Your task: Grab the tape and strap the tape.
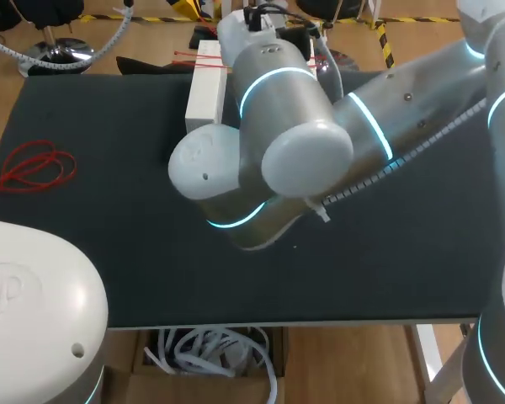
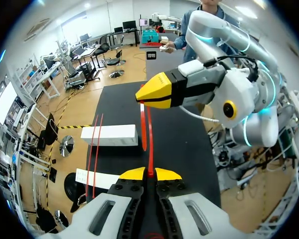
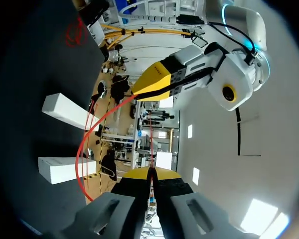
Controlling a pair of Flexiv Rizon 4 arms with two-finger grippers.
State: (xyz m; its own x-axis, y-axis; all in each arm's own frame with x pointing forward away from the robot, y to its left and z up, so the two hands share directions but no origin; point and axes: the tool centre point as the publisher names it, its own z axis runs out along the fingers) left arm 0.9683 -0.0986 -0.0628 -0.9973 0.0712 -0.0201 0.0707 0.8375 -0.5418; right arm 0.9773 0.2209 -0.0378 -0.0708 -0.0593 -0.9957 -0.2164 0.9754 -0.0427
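In the left wrist view my left gripper (image 2: pixel 150 174) is shut on a red tape (image 2: pixel 150 149) that runs straight ahead to my right gripper (image 2: pixel 145 95), also shut on it. More of the tape loops around two white boxes (image 2: pixel 112 135) on the black table. From the right wrist view, my right gripper (image 3: pixel 150 174) pinches a thin strand of the red tape (image 3: pixel 80 149); the tape arcs from the left gripper (image 3: pixel 139 92) down past the white boxes (image 3: pixel 65 110). In the head view my right arm (image 1: pixel 278 143) hides its own gripper, and the white boxes (image 1: pixel 209 93) show behind it.
A loose bundle of red tape (image 1: pixel 35 167) lies at the left of the black table (image 1: pixel 109 236). My left arm's white housing (image 1: pixel 25 295) fills the near left corner. The right arm's link (image 1: pixel 421 101) crosses the table's right half.
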